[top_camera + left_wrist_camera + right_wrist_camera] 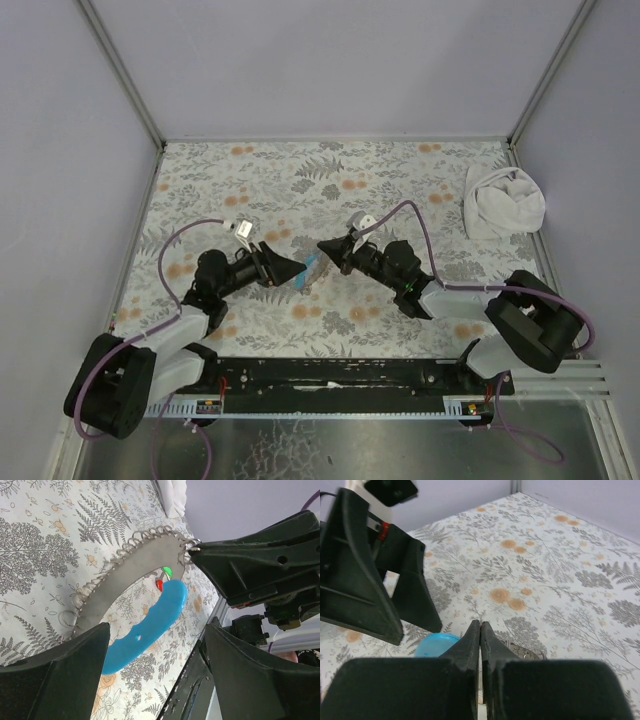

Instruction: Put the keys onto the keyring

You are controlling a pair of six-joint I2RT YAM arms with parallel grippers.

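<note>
The keyring is a thin hoop, part grey (135, 562) with small wire loops along its outer edge, part light blue (150, 625). It lies between my two grippers at mid-table (312, 270). A green key head (167, 571) and a red key head (159, 585) show inside the hoop by the gap between its ends. The tan-yellow and black keys are out of view. My right gripper (480, 624) is shut, its tip (192, 554) at the grey end of the hoop. My left gripper (157, 627) is open, with the blue end beside its left finger.
A white cloth bundle (503, 203) lies at the back right of the flowered tabletop (400, 180). Grey walls close in the back and both sides. The table's near metal rail (330, 385) runs just behind the arms' bases.
</note>
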